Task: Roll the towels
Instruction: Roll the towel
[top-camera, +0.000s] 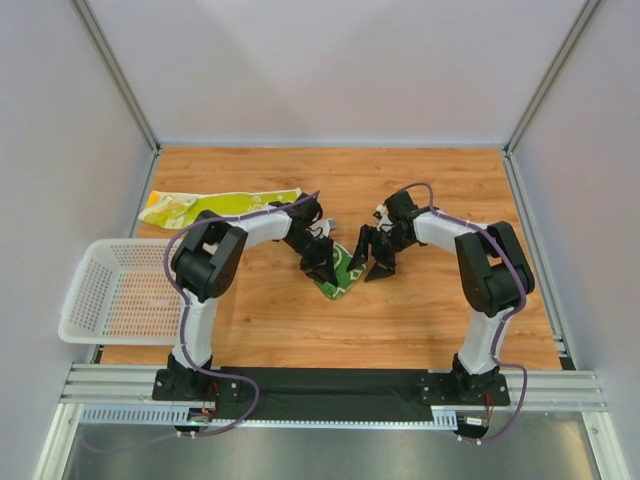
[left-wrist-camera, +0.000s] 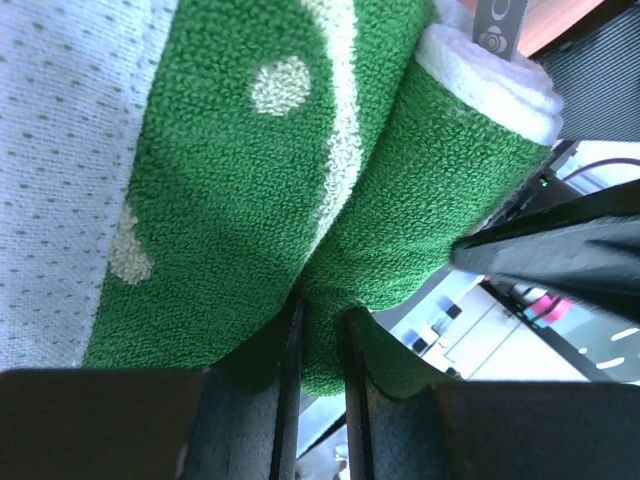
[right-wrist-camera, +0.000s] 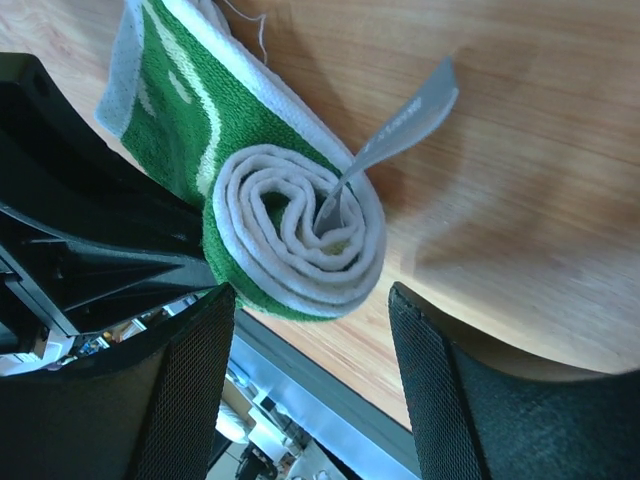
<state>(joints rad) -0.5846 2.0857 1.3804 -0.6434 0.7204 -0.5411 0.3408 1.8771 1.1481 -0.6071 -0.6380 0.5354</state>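
The dark green towel (top-camera: 341, 274) with white swirls lies mid-table, mostly wound into a roll. In the right wrist view its spiral end (right-wrist-camera: 300, 235) faces me, with a grey label sticking out. My left gripper (top-camera: 319, 259) is shut on a fold of the green towel (left-wrist-camera: 330, 200), with cloth pinched between the fingers (left-wrist-camera: 290, 380). My right gripper (top-camera: 371, 262) is open, its fingers (right-wrist-camera: 185, 390) straddling the roll's end without touching it. The lime-yellow towel (top-camera: 215, 205) lies flat and unrolled at the back left.
A white mesh basket (top-camera: 95, 295) hangs over the table's left edge. Grey walls enclose the wooden table (top-camera: 420, 320) on three sides. A metal rail (top-camera: 330, 385) holding both arm bases runs along the near edge.
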